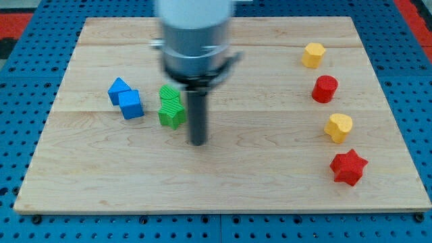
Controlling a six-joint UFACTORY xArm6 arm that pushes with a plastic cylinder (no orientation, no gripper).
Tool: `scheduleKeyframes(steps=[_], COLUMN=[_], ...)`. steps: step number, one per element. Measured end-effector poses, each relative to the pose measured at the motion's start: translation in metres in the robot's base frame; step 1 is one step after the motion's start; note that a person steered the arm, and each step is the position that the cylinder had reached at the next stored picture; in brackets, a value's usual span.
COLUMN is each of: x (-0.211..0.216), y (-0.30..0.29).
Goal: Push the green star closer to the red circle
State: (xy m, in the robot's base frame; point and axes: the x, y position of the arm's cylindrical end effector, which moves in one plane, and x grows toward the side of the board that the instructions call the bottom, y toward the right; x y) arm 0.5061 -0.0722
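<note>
The green star [173,115] lies left of the board's middle, with a second green block [169,95] touching it on its upper side. The red circle [325,88] stands far off at the view's right. My tip [198,142] is on the board just right of and slightly below the green star, close to it; I cannot tell if it touches. The rod and the arm's blurred grey body rise above it.
Two blue blocks [125,98] sit touching each other left of the green ones. At the right, a yellow block [313,55] lies above the red circle, another yellow block [338,127] below it, and a red star [348,167] lowest.
</note>
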Motion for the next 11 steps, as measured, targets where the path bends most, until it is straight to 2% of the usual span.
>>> scheduleKeyframes(steps=[1,2,3,4,5,8,10,11], x=[-0.033,-0.084,-0.126,-0.139,-0.118,-0.087,-0.142,-0.145], y=[-0.037,0.021,0.053,0.082,0.071,0.088,0.136,0.174])
